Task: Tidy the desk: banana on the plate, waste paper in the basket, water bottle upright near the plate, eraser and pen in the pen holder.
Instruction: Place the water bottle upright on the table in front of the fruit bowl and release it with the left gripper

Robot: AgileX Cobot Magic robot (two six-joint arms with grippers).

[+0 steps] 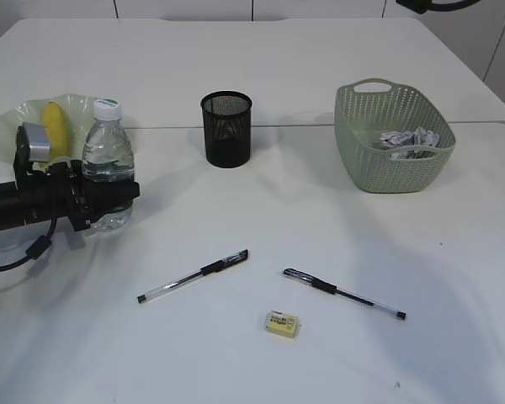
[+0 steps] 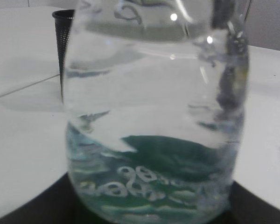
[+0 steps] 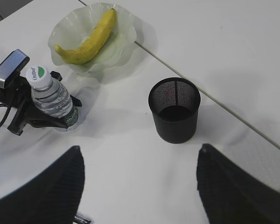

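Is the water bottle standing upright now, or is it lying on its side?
Upright: the water bottle stands with its white cap on top, the left gripper around its lower body.

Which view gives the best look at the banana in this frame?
The right wrist view: the banana lies in full view from above, whole, in the plate. The exterior view shows only its upper part, the rest behind the left arm's camera. The left wrist view shows none of it; the water bottle fills that picture.
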